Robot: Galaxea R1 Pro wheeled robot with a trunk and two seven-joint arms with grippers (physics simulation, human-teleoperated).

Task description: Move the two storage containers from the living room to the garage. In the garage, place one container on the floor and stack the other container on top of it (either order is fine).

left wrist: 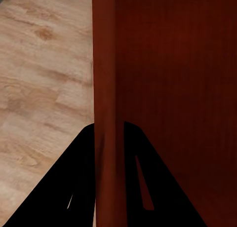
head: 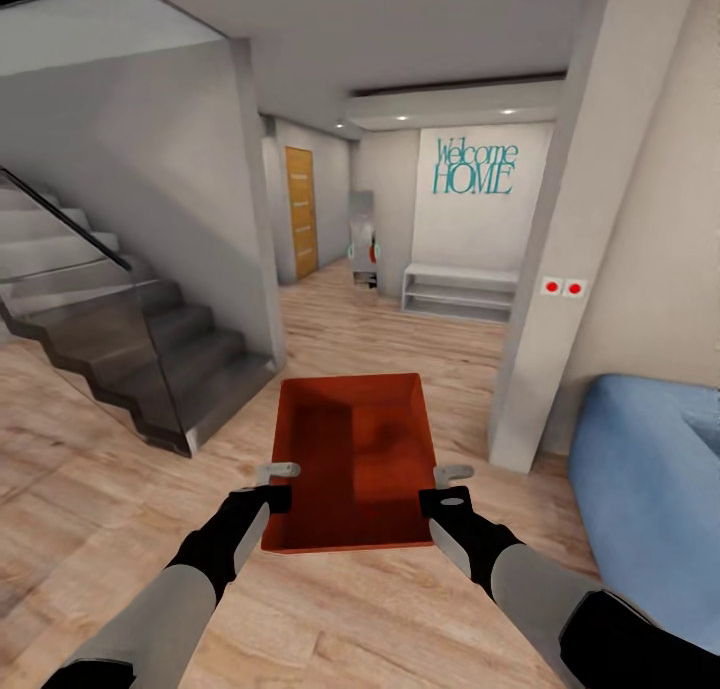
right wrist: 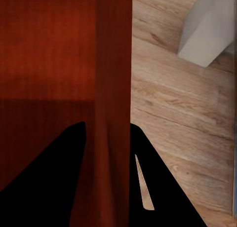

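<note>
Transport step in hand; left gripper [head: 279, 479] and right gripper [head: 452, 482] clamp opposite walls of one storage container [head: 352, 459], carried above wood floor [head: 90, 439]; next, level carriage garageward.

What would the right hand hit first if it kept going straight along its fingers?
Nothing new: the right hand already straddles the wall of the storage container. Going on, it would just slide along that wall; beyond it lies wood floor, depth unclear.
</note>
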